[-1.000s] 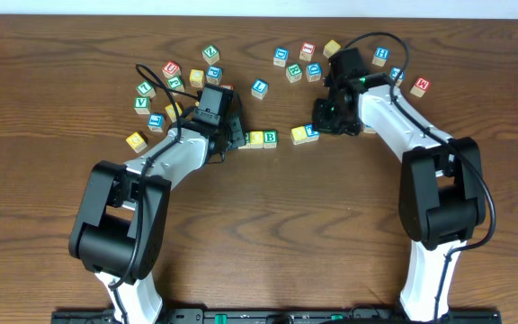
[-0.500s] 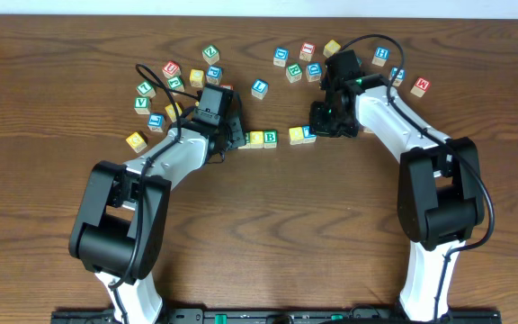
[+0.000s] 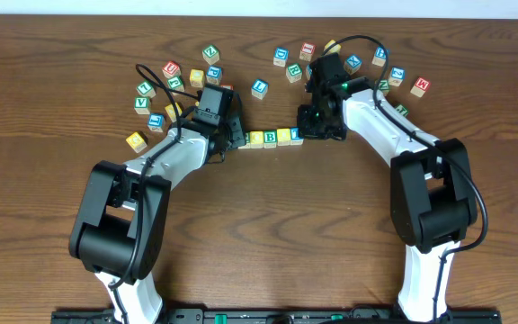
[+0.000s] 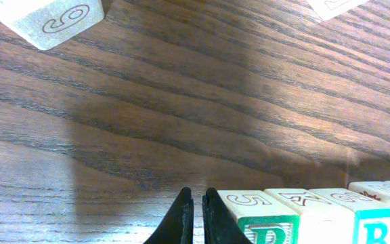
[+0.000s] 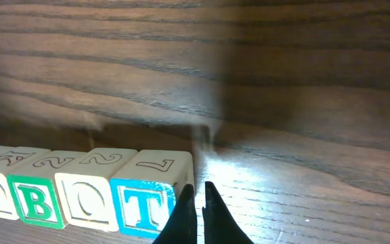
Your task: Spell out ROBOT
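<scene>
Pressing its two dark, tapered fingers together on nothing, the right gripper (image 5: 196,196) sits low over the desk (image 5: 283,81), just beside the T cube (image 5: 144,196), a pale wooden block with a blue letter. That block ends a straight row set face against face: a yellow-topped cube (image 3: 284,136), the green-lettered B cube (image 5: 38,198), then the other yellow-topped cube (image 3: 255,139), which the right wrist view cuts off at its left edge. At the row's opposite end the left gripper (image 4: 195,203) is likewise pinched together and empty, just beside the R cube (image 4: 257,220). The frame's bottom edge clips that cube's green letter, and it cannot be made out from overhead. Bare dark wood grain lies in front of the row. Behind it, loose lettered cubes (image 3: 293,74) are scattered toward the desk's far edge, among them a cube marked 9 (image 4: 46,20).
</scene>
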Available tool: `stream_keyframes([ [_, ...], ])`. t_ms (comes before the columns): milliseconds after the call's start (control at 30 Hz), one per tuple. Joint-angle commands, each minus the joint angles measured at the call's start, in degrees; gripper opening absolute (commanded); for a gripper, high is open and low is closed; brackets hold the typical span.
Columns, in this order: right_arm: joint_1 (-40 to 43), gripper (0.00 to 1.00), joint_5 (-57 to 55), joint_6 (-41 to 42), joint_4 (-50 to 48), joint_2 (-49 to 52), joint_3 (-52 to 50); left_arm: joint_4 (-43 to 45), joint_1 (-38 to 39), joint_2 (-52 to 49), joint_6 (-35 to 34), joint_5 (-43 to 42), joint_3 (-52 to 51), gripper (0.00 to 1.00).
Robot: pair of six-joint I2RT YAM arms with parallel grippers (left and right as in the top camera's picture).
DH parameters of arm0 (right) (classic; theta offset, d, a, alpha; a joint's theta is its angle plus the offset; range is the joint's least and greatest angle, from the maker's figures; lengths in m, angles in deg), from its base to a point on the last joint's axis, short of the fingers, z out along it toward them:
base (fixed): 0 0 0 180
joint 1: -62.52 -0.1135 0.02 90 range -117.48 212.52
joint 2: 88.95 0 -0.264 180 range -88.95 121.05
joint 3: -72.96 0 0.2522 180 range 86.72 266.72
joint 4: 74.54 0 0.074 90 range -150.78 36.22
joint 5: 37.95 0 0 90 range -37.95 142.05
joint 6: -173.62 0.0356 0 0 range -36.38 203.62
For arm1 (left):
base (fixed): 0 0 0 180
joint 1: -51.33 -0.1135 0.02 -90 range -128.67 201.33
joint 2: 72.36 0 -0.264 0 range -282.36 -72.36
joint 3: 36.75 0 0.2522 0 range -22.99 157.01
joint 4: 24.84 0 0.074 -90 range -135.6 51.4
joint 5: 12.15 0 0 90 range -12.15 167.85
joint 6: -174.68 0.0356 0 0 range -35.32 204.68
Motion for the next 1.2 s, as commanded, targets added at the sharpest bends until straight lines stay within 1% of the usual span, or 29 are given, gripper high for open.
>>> stream_keyframes([
  [0,-0.2,0.01,-0.2,-0.7,-0.2,0.4,-0.5,0.1,-0.2,-0.2,-0.3,0.3,-0.4,0.08],
  [167,-0.2,0.01,-0.6,-0.7,-0.7,0.3,-0.2,0.1,-0.2,-0.2,-0.3,0.3,-0.4,0.08],
  [433,-0.2,0.01,-2.8,-0.5,-1.6,0.2,4.3,0.2,-0.2,-0.2,-0.3,0.3,-0.4,0.08],
  [600,-1.3,0.02,-3.0,2.0,-6.2,0.3,4.3,0.2,-0.2,-0.2,-0.3,0.3,-0.4,0.08],
  [733,-3.0,0.03,-3.1,3.5,-7.8,0.5,4.3,0.2,-0.2,-0.2,-0.3,0.3,-0.4,0.07],
  [833,-4.5,0.01,-3.5,5.5,-8.3,1.2,4.3,0.2,-0.2,-0.2,-0.3,0.3,-0.4,0.07],
  [933,-5.9,0.01,-4.5,7.1,-8.6,2.4,4.3,0.2,-0.2,-0.2,-0.3,0.3,-0.4,0.07],
  [1167,-6.9,0.01,-5.9,7.1,-8.8,3.3,4.3,0.2,-0.2,-0.2,-0.3,0.3,-0.4,0.07],
])
